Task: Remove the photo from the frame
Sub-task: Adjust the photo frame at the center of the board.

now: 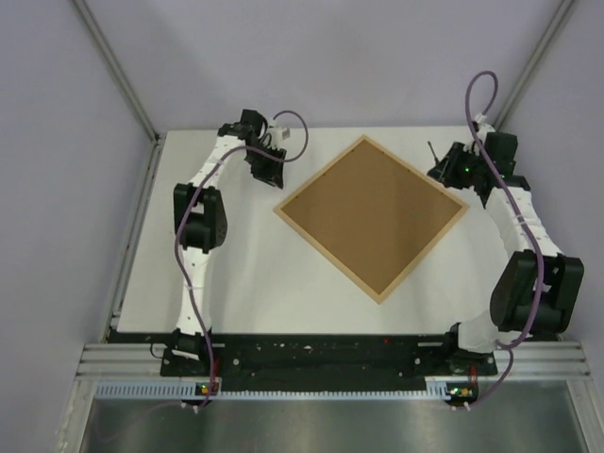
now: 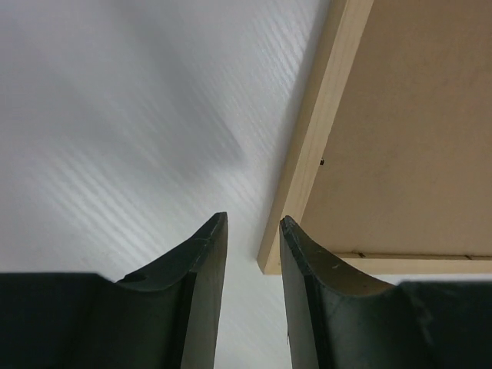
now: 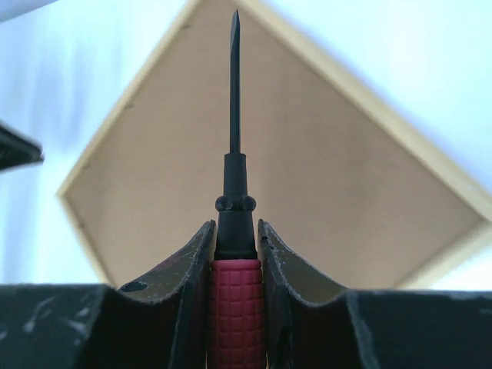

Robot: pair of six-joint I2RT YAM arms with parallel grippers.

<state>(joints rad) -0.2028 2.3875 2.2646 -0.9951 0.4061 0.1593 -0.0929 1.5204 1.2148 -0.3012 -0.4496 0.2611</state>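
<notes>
Left gripper (image 2: 254,224): jaws apart, empty, with a corner of the frame (image 2: 306,165) just ahead and right of its tips. The frame lies back up, brown board (image 1: 370,215) showing. Right gripper (image 3: 235,224) clamps a screwdriver (image 3: 235,173) pointing ahead over the board.

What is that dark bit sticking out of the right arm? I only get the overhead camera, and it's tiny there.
Observer: A screwdriver with a red grip and black shaft. The right gripper is shut on it, tip pointing over the brown backing board.
Operator: Is the left arm holding anything?
Observer: No. The left gripper is open and empty, with a corner of the frame showing between its fingers.
</notes>
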